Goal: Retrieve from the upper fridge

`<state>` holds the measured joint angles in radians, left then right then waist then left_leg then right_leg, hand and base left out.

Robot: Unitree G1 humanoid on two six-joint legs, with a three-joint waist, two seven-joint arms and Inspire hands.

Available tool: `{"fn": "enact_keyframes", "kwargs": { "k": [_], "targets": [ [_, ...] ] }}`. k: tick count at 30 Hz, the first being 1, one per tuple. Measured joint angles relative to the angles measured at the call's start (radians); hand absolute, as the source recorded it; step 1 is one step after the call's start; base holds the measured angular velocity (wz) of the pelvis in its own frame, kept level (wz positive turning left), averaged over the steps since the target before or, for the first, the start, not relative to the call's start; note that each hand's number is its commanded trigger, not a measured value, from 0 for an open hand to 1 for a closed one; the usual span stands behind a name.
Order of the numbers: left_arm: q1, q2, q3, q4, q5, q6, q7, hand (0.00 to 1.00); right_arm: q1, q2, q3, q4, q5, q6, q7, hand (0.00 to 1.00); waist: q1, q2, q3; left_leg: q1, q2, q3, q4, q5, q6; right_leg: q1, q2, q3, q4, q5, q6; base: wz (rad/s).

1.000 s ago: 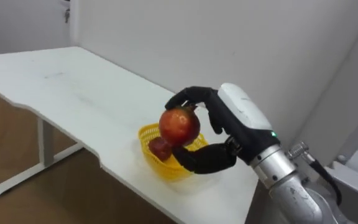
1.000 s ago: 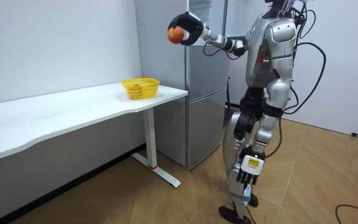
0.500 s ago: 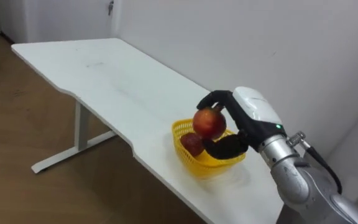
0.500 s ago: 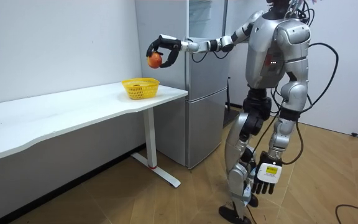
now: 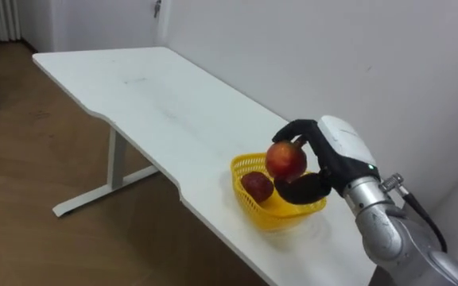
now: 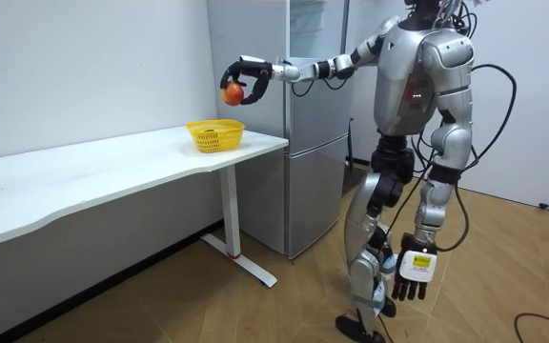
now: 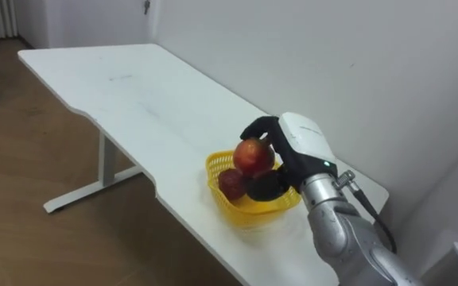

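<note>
One outstretched arm, right hand [image 5: 334, 149] clasping fruit [image 5: 286, 160] above basket [image 5: 273, 216]

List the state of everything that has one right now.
Yellow plastic mesh basket: upright on the white table, one dark red fruit inside.
Round red apple: held above the basket.
Right robot hand: shut on the apple.
Left robot hand: open, hanging by the robot's side.
</note>
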<state>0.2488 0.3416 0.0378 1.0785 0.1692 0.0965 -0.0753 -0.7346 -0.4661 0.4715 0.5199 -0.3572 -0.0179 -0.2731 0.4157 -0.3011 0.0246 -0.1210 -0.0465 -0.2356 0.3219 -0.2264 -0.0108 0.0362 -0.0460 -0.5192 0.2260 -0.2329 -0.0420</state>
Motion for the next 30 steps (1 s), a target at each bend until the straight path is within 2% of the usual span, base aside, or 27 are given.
{"fn": "enact_keyframes", "kwargs": {
  "k": [1,2,6,14,17,23,27,30],
  "targets": [
    [0.001,0.0,0.0,-0.001,0.0,0.002,0.0,0.0,-0.001,-0.006,0.0,0.0,0.001,0.002,-0.003,0.83,0.0,0.001,0.0011,0.0,0.0,0.001,0.0,0.0,0.0,0.0,0.0,0.001,0.0,0.0,0.0,-0.04],
    [0.004,0.002,0.0,-0.003,0.0,0.008,-0.001,0.0,-0.001,-0.015,0.0,-0.001,0.003,0.011,-0.013,0.0,-0.001,0.001,0.0009,0.001,0.0,0.002,0.0,0.0,0.0,0.0,-0.001,0.002,0.002,0.0,0.0,-0.05],
    [0.02,0.001,-0.001,-0.034,0.0,0.019,-0.002,0.0,-0.001,-0.03,0.0,-0.001,0.005,0.036,-0.022,0.0,0.0,0.004,0.0032,0.003,0.001,0.006,0.003,0.0,0.0,0.0,-0.002,0.007,0.009,0.0,0.0,-0.02],
    [0.038,0.001,-0.002,-0.037,-0.022,0.042,0.0,0.0,-0.003,-0.031,0.0,0.005,0.018,0.084,-0.014,0.0,-0.003,0.009,0.0063,0.01,-0.001,0.006,0.009,-0.001,0.002,0.01,-0.003,0.009,0.013,0.0,0.001,0.01],
    [0.05,0.001,-0.003,-0.038,-0.02,0.048,0.003,0.0,-0.003,-0.048,0.0,0.01,0.057,0.085,-0.004,0.0,-0.006,0.012,0.0085,0.007,-0.002,0.003,0.015,-0.003,0.003,0.014,-0.005,-0.001,0.012,-0.002,0.004,0.08],
    [0.077,0.001,-0.003,-0.041,-0.02,0.058,0.005,0.0,-0.002,-0.059,0.0,0.023,0.095,0.094,0.037,0.0,-0.006,0.017,0.006,0.007,-0.002,0.005,0.016,-0.003,0.004,0.014,-0.006,-0.002,0.014,-0.003,0.006,0.01],
    [0.077,0.001,-0.003,-0.045,-0.02,0.063,0.006,0.0,-0.003,-0.059,0.0,0.023,0.114,0.107,0.055,0.0,-0.008,0.023,-0.0027,0.01,-0.002,0.007,0.015,-0.002,0.004,0.017,-0.006,-0.003,0.015,-0.003,0.006,0.0],
    [0.078,0.001,-0.003,-0.051,-0.019,0.067,0.006,0.0,-0.002,-0.059,0.0,0.026,0.137,0.113,0.066,0.0,-0.013,0.028,-0.0006,0.027,-0.002,0.008,0.013,-0.003,0.004,0.035,-0.006,-0.003,0.015,-0.004,0.008,0.0]
  ]
}}
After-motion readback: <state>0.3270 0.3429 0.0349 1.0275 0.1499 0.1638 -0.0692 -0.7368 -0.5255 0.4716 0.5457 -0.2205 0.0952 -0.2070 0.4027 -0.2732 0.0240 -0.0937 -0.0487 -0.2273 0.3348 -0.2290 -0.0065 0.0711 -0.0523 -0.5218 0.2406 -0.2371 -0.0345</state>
